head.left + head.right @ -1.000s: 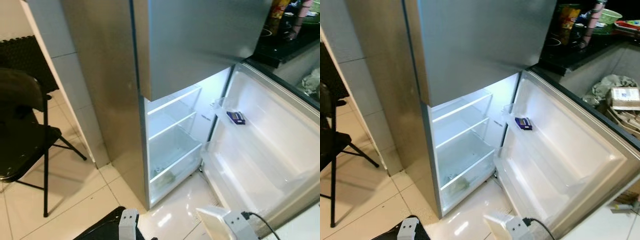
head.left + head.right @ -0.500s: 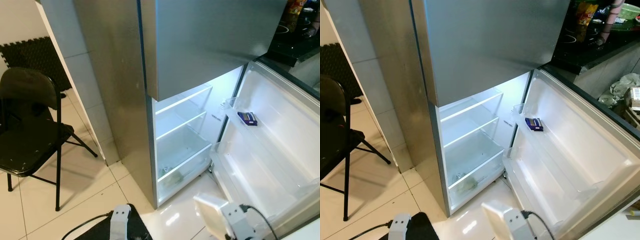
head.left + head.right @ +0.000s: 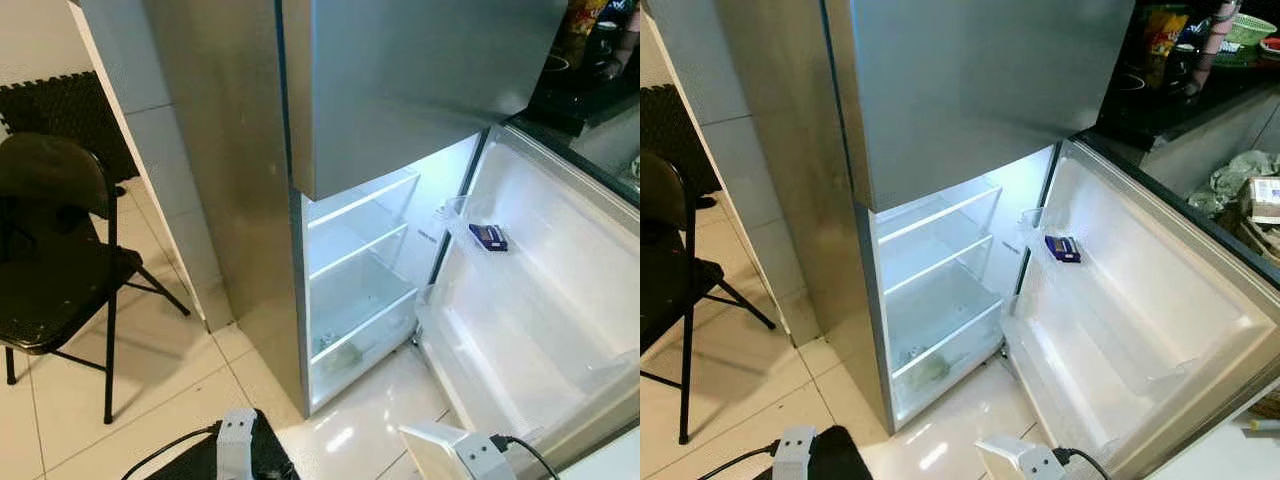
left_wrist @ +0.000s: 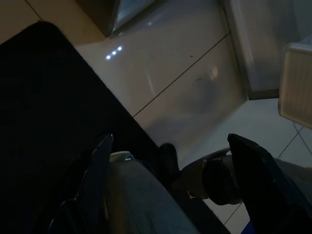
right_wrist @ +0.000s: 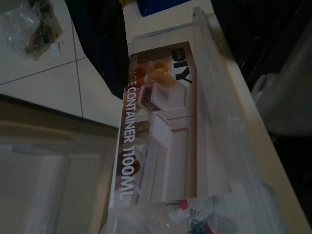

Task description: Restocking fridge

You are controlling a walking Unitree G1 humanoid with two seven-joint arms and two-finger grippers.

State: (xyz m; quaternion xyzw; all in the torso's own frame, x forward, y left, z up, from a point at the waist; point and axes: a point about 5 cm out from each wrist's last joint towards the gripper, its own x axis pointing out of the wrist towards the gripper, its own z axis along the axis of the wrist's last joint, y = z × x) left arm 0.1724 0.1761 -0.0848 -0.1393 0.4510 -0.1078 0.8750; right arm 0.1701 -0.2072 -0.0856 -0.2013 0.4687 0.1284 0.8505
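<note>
The steel fridge (image 3: 400, 90) stands ahead with its upper door closed and its lower door (image 3: 560, 300) swung open to the right. The lit lower compartment (image 3: 360, 290) has bare glass shelves and a clear drawer with a few scraps. A small blue box (image 3: 488, 236) lies on the door's upper shelf. A clear storage container (image 5: 165, 131), with a printed "1100ML" label inside, is held at my right wrist (image 3: 482, 458), low in front of the open door. The left gripper (image 4: 175, 170) hangs open over the floor, its black fingers (image 4: 100, 165) wide apart.
A black folding chair (image 3: 50, 260) stands on the tiles to the left. A black mat (image 4: 44, 112) lies on the floor at my feet. A dark counter (image 3: 1180, 70) with packets runs behind the open door, with clutter (image 3: 1250, 190) below it.
The camera has shifted a little, so the whole scene has drifted. The right arm with the container sits lower in the picture than half a second ago.
</note>
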